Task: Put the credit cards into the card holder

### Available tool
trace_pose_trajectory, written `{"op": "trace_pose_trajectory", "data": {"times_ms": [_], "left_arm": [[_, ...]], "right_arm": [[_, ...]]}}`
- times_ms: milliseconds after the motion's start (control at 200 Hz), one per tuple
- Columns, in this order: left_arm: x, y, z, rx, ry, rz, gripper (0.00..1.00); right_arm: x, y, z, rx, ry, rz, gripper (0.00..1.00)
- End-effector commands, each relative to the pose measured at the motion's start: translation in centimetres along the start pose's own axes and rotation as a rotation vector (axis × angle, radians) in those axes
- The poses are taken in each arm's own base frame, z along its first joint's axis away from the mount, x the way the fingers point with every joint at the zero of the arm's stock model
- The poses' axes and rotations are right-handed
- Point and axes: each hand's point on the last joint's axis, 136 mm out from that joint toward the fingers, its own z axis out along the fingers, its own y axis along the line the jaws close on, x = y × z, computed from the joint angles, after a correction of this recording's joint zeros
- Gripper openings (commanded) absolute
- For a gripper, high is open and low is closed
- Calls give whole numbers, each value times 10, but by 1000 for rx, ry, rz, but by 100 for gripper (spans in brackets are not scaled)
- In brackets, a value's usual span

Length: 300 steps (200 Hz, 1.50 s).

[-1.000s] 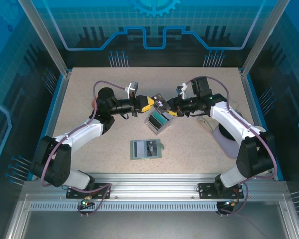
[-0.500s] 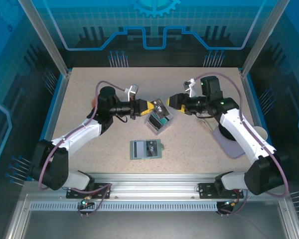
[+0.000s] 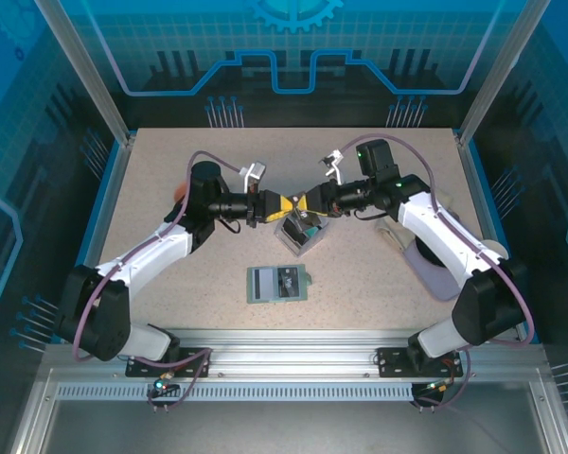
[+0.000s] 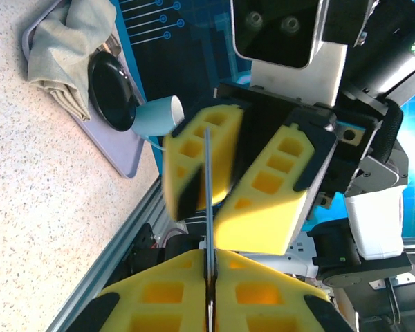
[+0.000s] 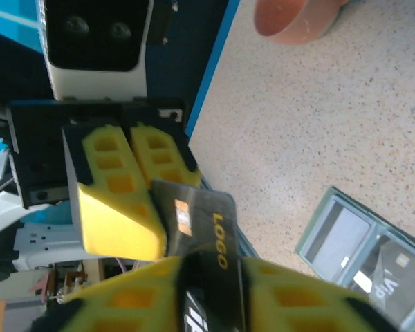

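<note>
We start with the dark card (image 5: 206,232), printed with the word LOGO, which hangs in the air between the two arms and touches nothing below. The left tool (image 4: 209,259) is closed tight on one end of it, with the card showing edge-on as a thin line between its yellow fingers. The right tool (image 5: 211,273) meets it from the other side, its fingers still slightly apart at the card, so we take only the left tool to be gripping it. Just below this meeting point stands the clear box (image 3: 301,234), open, with a teal card visible inside. Nearer the arm bases and well apart from the box, the card holder (image 3: 277,283) lies flat and open on the surface (image 3: 379,284), grey inside, with a dark patch that is too small for us to read. We judge the step in hand to be a hand-over or re-grip, meant to turn the card for insertion. Once both tools grip the card, one should let go while the other keeps firm hold. That tool should then carry the card down to the holder and line its leading edge up with a slot before sliding it in.
</note>
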Motion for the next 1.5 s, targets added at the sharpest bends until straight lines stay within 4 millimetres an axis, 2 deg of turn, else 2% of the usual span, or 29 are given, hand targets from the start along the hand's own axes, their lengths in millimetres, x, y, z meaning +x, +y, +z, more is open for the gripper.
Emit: {"op": "trace_pose_trajectory", "data": {"times_ms": [0,90,240,330,440,520,760,820,900,940,980,1040,1080,1140,1266,1426,1496], "left_arm": [[0,-20,2,37,34,68,15],[-2,-21,1,47,22,65,23],[-1,-31,1,100,14,83,26],[0,-36,1,127,15,93,24],[1,-41,-1,145,10,105,17],[0,-43,-1,149,7,110,15],[-1,-45,-2,149,-1,111,9],[-2,-42,-1,134,-6,100,6],[-2,-37,0,112,-4,89,6],[-2,-37,0,109,-4,88,5],[-2,-35,0,101,-3,82,5],[-3,-33,1,98,-1,76,5],[-3,-32,1,98,-1,73,6],[-3,-32,1,99,-1,69,14],[-1,-38,1,128,6,84,23],[4,-44,-2,146,12,106,22],[5,-46,-2,151,13,113,20]], "right_arm": [[1,-1,3,15,15,1,13],[0,-10,1,62,-16,24,9],[-3,-18,1,76,-56,67,11],[-3,-28,-1,131,-77,88,14],[-4,-38,-3,166,-93,122,19],[-3,-45,-3,182,-94,145,19],[-1,-46,-2,167,-86,160,24],[0,-41,-1,134,-76,145,31],[2,-27,1,61,-52,112,45],[3,-22,1,44,-39,97,47],[5,-20,0,42,-32,81,45],[8,-18,0,55,-20,62,27],[9,-20,0,65,-17,65,23],[9,-25,-1,87,-22,78,15],[6,-43,-2,126,-56,150,11],[5,-56,-2,172,-82,196,14],[6,-62,-2,190,-80,212,18]]}}
